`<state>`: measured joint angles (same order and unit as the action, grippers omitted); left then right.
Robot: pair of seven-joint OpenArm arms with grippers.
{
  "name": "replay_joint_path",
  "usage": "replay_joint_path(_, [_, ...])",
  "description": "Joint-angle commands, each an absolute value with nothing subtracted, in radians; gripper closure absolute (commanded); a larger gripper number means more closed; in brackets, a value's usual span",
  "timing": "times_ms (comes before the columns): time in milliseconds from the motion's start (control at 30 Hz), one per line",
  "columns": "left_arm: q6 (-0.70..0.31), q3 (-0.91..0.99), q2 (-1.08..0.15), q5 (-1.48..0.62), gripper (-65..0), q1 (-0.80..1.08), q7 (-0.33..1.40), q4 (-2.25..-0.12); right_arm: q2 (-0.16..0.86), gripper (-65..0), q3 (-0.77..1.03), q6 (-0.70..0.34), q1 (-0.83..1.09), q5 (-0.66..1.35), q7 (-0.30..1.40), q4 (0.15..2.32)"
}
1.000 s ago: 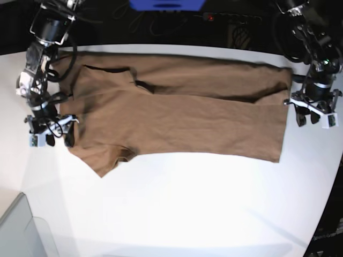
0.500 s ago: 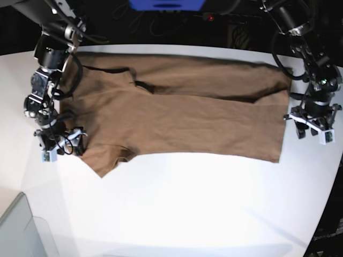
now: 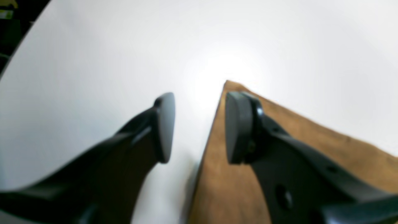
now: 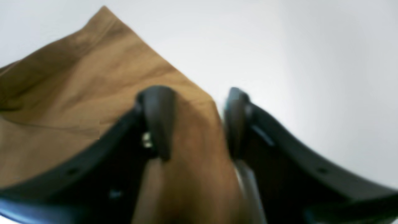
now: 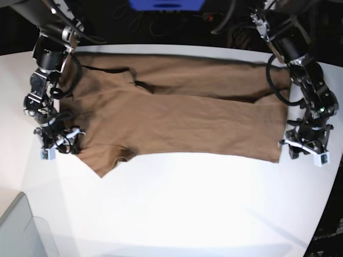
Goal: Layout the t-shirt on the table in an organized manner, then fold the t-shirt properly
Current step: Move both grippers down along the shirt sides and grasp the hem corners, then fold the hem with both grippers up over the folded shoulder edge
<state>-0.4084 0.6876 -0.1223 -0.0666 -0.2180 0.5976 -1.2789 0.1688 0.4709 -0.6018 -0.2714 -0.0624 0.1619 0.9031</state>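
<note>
Now the left gripper (image 5: 286, 149) has come down to the near corner of the shirt (image 5: 177, 123), its jaws parted astride the edge, gripping nothing. The right gripper (image 5: 64, 145) has stayed by the opposite edge, fingers around cloth; whether they pinch it is unclear. The shirt lies spread across the table (image 5: 198, 214), so a two-handed fold seems near.

A grey translucent bin (image 5: 20, 230) shows only in part in the base view, its walls pale and smooth. Far across from the bin — to its right — lies a dark area (image 5: 328, 227), its details unclear. Well beyond the bin, at the top edge, is a blue shape (image 5: 167, 5) — cropped, too little showing to name.
</note>
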Motion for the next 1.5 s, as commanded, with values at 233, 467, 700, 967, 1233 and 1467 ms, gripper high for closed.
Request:
replay_joint_path(233, [-0.403,0.565,-0.197,-0.076,-26.1,-0.357,0.570,-1.041,0.176,0.0,0.470,-0.602,-0.272,-0.062,0.177,0.911])
replay_joint_path(467, [-0.403,0.515,-0.216,-0.074,-26.1,-0.400,0.447,-0.903,0.173,0.0,0.469,-0.602,-0.260,-0.062,0.179,0.911])
replay_joint_path(700, [-0.401,0.447,-0.219,-0.074,-26.1,-0.415,0.331,-0.776,0.173,0.0,0.469,-0.602,-0.260,-0.062,0.179,0.911])
replay_joint_path(967, [-0.401,0.447,-0.243,-0.074,-26.1,-0.441,0.314,-0.645,0.173,0.0,0.469,-0.602,-0.259,-0.062,0.179,0.911])
replay_joint_path(1233, [-0.401,0.446,-0.240,-0.074,-11.5,-0.432,0.317,-0.638,0.171,0.0,0.469,-0.602,-0.259,-0.062,0.177,0.911])
replay_joint_path(1467, [-0.407,0.446,-0.237,-0.077,0.0,-0.421,0.326,-0.648,0.171,0.0,0.470,-0.604,-0.260,-0.058,0.177,0.918])
